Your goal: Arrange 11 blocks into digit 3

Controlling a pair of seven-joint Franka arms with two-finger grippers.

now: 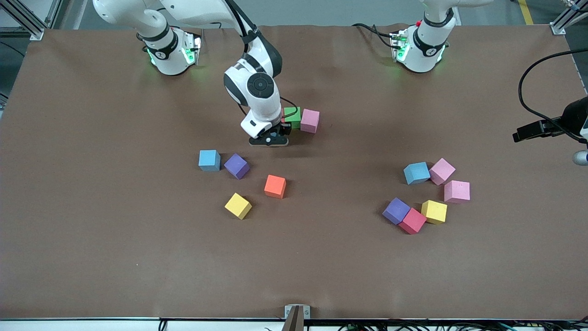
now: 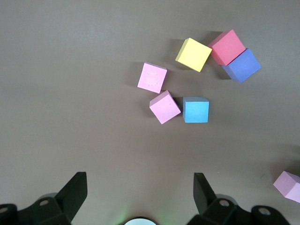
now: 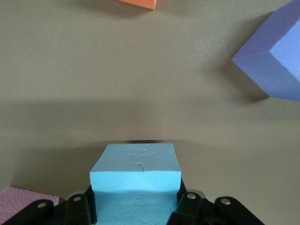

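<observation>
Red block (image 1: 412, 221) lies nearest; right gripper (image 3: 136, 206) pinches a dented light-blue block (image 3: 136, 171); left gripper (image 2: 139, 197) spread.

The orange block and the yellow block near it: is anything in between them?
No. In the front view only bare brown table shows between the orange block and the yellow block; they sit apart, not touching.

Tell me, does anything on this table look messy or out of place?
The light-blue block in the right gripper is dented. The loose blocks lie scattered at odd angles, like the purple block and yellow block. The green block and pink block sit neatly side by side.
</observation>
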